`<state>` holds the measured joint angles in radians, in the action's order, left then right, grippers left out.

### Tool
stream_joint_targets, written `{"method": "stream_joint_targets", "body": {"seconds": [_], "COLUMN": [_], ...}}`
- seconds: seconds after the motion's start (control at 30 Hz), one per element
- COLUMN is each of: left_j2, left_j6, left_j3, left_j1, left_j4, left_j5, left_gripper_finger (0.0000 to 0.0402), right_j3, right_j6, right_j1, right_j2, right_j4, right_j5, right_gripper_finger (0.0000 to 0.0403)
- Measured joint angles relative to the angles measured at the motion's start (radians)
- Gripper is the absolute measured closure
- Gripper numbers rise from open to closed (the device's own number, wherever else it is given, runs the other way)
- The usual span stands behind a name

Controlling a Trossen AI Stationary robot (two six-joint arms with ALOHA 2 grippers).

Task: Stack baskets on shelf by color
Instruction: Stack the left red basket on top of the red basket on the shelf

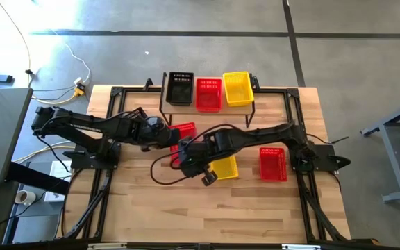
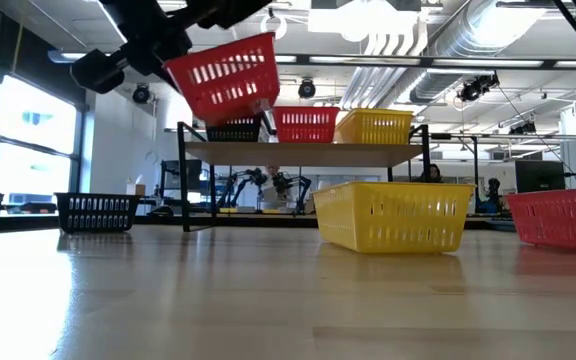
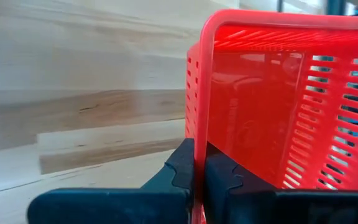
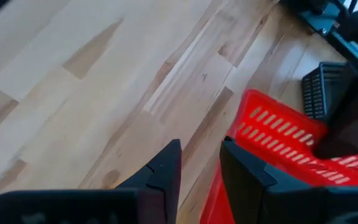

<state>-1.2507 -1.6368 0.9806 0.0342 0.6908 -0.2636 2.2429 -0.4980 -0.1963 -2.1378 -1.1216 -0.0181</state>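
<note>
My left end effector (image 3: pixel 199 177) is pinched on the rim of a red basket (image 2: pixel 226 76) and holds it tilted in the air above the tabletop (image 1: pixel 186 208), near the centre of the high view, just at the 6 o'clock side of the shelf (image 1: pixel 210 104). My right end effector (image 4: pixel 201 168) sits close beside that lifted basket, its two fingers slightly spread with nothing visible between them; in the right wrist view the red mesh lies just beyond the fingertips. The shelf stands at the 12 o'clock edge of the tabletop and carries three baskets side by side: a black basket (image 1: pixel 180 88) toward 9 o'clock, a red shelf basket (image 1: pixel 209 94) in the middle, and a yellow shelf basket (image 1: pixel 238 88) toward 3 o'clock. On the tabletop, a yellow basket (image 2: pixel 393 214) rests partly under my right arm, slightly toward 6 o'clock of centre. A second red tabletop basket (image 1: pixel 273 164) rests toward 3 o'clock of it, apart from it. The low view shows another black tabletop basket (image 2: pixel 97 211) resting well off to one side. I cannot tell from these views whether any shelf basket holds another nested inside.
</note>
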Motion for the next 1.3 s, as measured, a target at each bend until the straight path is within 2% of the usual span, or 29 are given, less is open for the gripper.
{"method": "stream_joint_targets", "body": {"seconds": [0.2,0.43,0.83,0.9,1.07,1.2,1.3], "left_j2": [0.000,0.000,0.006,0.006,0.005,0.005,0.005], "left_j6": [0.042,0.043,0.085,0.088,0.096,0.105,0.136], "left_j3": [0.000,-0.001,-0.002,-0.002,-0.002,-0.002,-0.002], "left_j1": [0.013,0.013,0.027,0.035,0.038,0.038,0.037], "left_j4": [-0.053,-0.064,-0.154,-0.155,-0.144,-0.142,-0.141], "left_j5": [0.032,0.032,0.041,0.043,0.050,0.033,0.028], "left_gripper_finger": [0.0401,0.0401,0.0401,0.0401,0.0400,0.0386,0.0366], "right_j3": [0.000,0.000,0.000,0.000,0.000,0.000,0.000], "right_j6": [0.000,0.048,0.080,0.079,0.080,0.099,0.109], "right_j1": [0.000,0.022,0.033,0.033,0.033,0.033,0.033], "right_j2": [-0.025,-0.023,-0.028,-0.028,-0.028,-0.028,-0.028], "right_j4": [-0.007,-0.031,-0.118,-0.119,-0.135,-0.141,-0.151], "right_j5": [-0.148,-0.098,-0.115,-0.127,-0.120,-0.127,-0.127], "right_gripper_finger": [0.0304,0.0304,0.0306,0.0320,0.0392,0.0388,0.0400]}}
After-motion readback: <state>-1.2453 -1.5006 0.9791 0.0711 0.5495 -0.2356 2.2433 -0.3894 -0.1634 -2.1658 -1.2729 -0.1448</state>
